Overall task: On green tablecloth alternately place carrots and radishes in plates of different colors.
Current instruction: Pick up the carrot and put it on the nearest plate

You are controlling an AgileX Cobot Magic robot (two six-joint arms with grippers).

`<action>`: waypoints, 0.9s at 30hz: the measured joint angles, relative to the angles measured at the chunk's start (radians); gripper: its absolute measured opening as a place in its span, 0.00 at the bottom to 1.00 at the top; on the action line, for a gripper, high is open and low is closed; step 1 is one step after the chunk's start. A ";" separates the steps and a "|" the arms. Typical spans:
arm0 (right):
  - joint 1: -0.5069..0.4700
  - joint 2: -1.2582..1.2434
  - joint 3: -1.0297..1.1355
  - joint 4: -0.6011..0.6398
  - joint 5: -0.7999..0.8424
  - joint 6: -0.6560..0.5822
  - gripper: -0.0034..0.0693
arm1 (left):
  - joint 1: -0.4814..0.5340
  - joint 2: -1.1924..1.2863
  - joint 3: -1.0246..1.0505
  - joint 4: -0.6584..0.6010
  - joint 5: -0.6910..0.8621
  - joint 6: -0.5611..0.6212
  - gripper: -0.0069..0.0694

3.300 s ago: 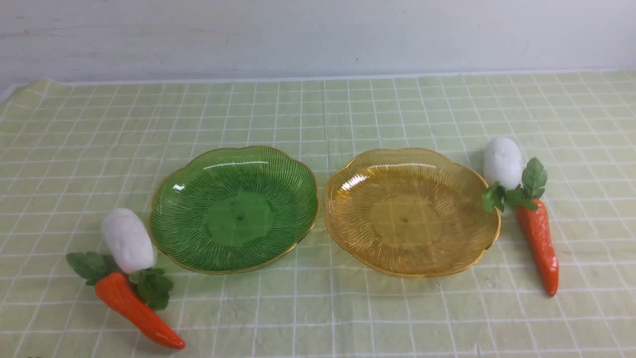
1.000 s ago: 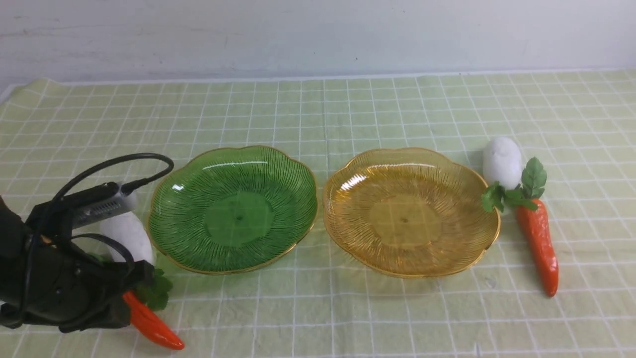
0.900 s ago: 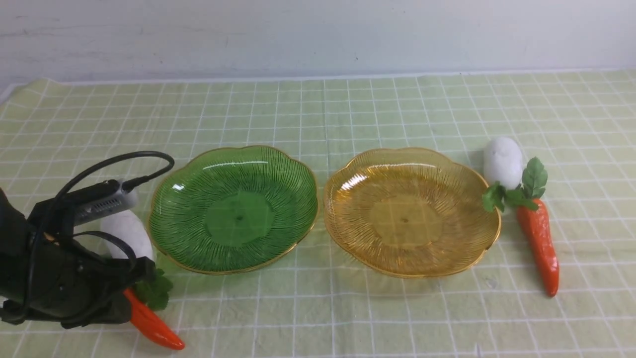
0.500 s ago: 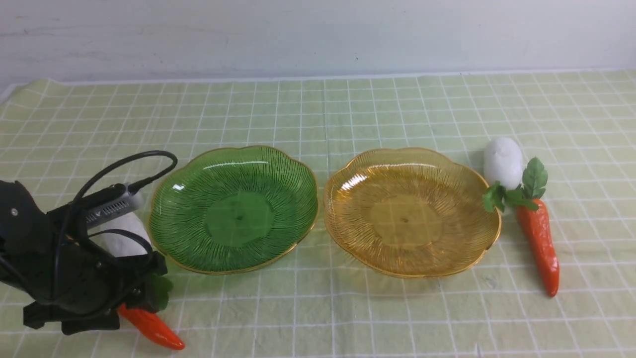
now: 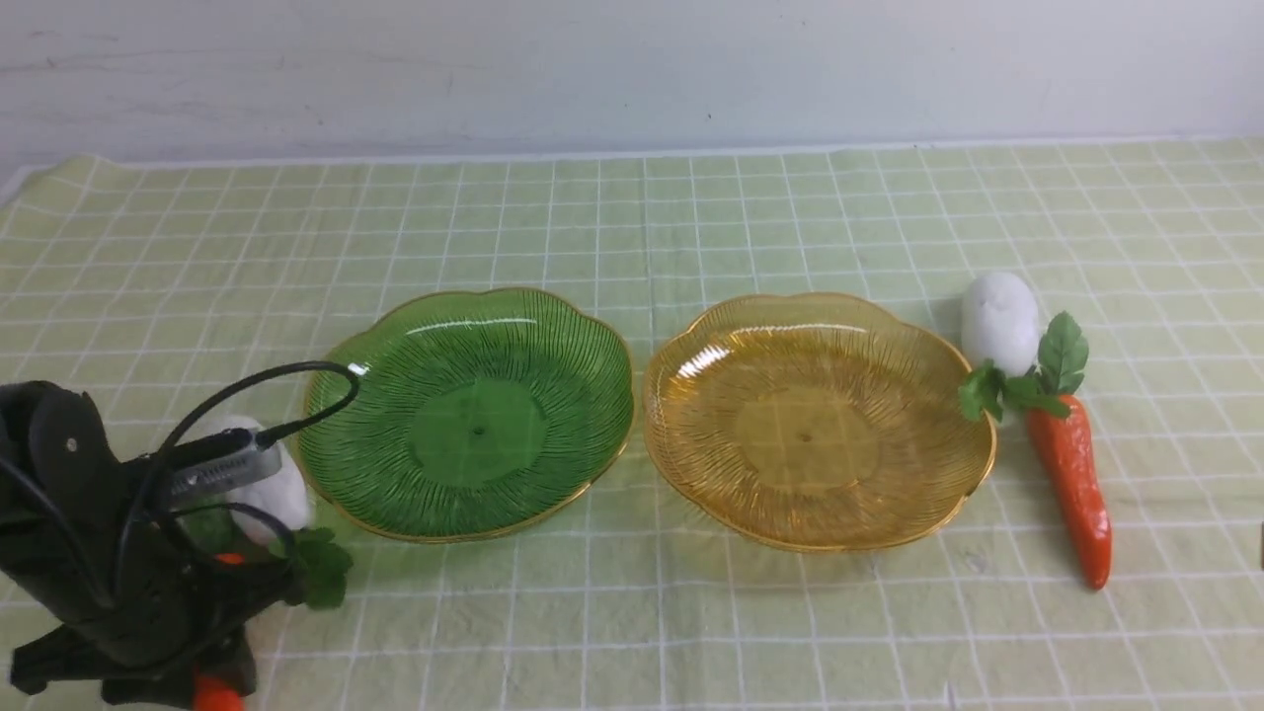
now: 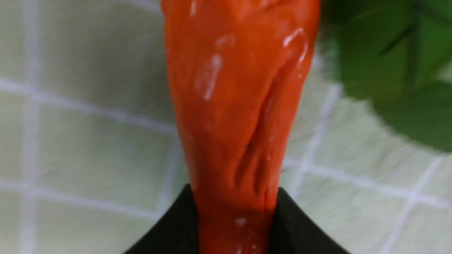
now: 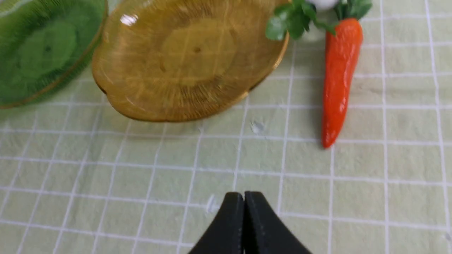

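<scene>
The left-hand orange carrot (image 6: 240, 106) is pinched between the left gripper's (image 6: 233, 225) fingertips, beside the left-hand white radish (image 5: 272, 494), near the green ribbed plate (image 5: 479, 434). Farther right lies the amber ribbed plate (image 5: 805, 434); the right gripper's (image 7: 243, 195) tips are pressed together.

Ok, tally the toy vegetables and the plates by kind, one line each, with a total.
Carrots: 2, one in the left gripper's jaws, one lying beside the amber plate
White radishes: 2, one by each plate
Green plate: 1
Amber plate: 1
Total: 6
</scene>
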State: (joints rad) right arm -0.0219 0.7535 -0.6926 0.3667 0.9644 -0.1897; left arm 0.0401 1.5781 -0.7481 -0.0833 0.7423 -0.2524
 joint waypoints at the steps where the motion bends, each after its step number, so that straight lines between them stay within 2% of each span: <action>1: 0.000 0.026 -0.017 -0.029 0.016 0.025 0.03 | 0.023 -0.029 -0.004 0.033 0.027 -0.002 0.36; 3: 0.000 0.089 -0.057 -0.099 0.028 0.088 0.03 | 0.063 -0.094 -0.018 0.071 0.079 -0.007 0.36; 7: 0.000 0.186 -0.101 -0.182 -0.009 0.168 0.03 | 0.079 -0.209 -0.055 0.083 0.128 -0.001 0.36; 9: 0.000 0.296 -0.139 -0.234 -0.044 0.214 0.03 | 0.053 -0.293 -0.118 0.055 0.132 0.065 0.36; 14: 0.000 0.464 -0.184 -0.257 -0.090 0.223 0.08 | -0.033 -0.319 -0.207 -0.051 0.092 0.192 0.36; 16: 0.000 0.568 -0.212 -0.257 -0.129 0.202 0.17 | -0.095 -0.291 -0.256 -0.142 0.041 0.252 0.36; 19: 0.000 0.688 -0.250 -0.239 -0.163 0.175 0.32 | -0.146 -0.220 -0.302 -0.215 -0.016 0.319 0.36; 21: 0.000 0.759 -0.272 -0.220 -0.184 0.167 0.45 | -0.179 -0.140 -0.335 -0.233 -0.063 0.369 0.36; 22: 0.000 0.772 -0.274 -0.218 -0.189 0.166 0.46 | -0.181 -0.133 -0.337 -0.234 -0.067 0.372 0.36; 23: 0.000 0.825 -0.290 -0.201 -0.204 0.162 0.56 | -0.190 -0.077 -0.357 -0.242 -0.091 0.391 0.36; 24: 0.000 0.838 -0.291 -0.199 -0.209 0.162 0.57 | -0.191 -0.062 -0.362 -0.244 -0.096 0.394 0.36; 25: 0.000 0.881 -0.300 -0.194 -0.227 0.161 0.64 | -0.192 -0.020 -0.374 -0.244 -0.100 0.400 0.36; 27: 0.000 0.935 -0.310 -0.190 -0.248 0.157 0.69 | -0.192 0.045 -0.393 -0.246 -0.103 0.404 0.41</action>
State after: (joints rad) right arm -0.0219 1.6890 -1.0026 0.1768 0.7168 -0.0327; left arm -0.1523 1.6233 -1.1412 -0.3294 0.6389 0.1517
